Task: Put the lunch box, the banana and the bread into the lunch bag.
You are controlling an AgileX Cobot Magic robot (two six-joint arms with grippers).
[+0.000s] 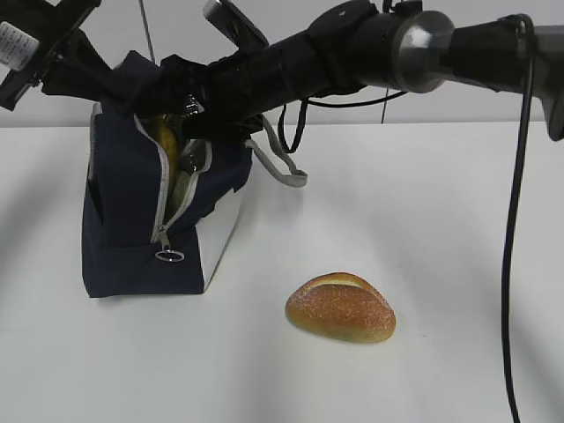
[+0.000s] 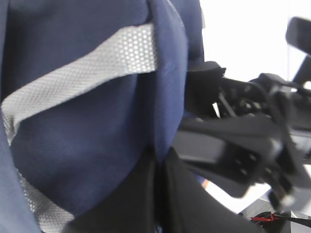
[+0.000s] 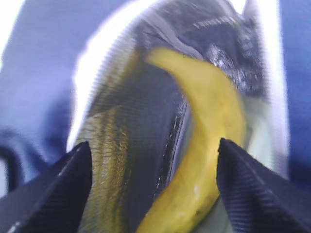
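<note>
The navy lunch bag (image 1: 132, 220) stands at the left with its zipper open. My left gripper (image 2: 158, 194) is shut on a fold of the bag's navy fabric (image 2: 87, 141) at its top edge; it also shows in the exterior view (image 1: 119, 79). My right gripper (image 3: 153, 165) is open over the bag's mouth (image 1: 181, 115). The yellow banana (image 3: 209, 145) lies inside the bag between its spread fingers and shows through the opening (image 1: 166, 137). A pale green surface (image 3: 260, 141) beside the banana may be the lunch box. The bread (image 1: 340, 307) lies on the table, right of the bag.
The white table (image 1: 441, 203) stretches to the right of the bag. A grey strap handle (image 1: 286, 167) hangs off the bag's right side. The zipper's ring pull (image 1: 169, 256) hangs low on the front. A black cable (image 1: 515, 220) hangs from my right arm.
</note>
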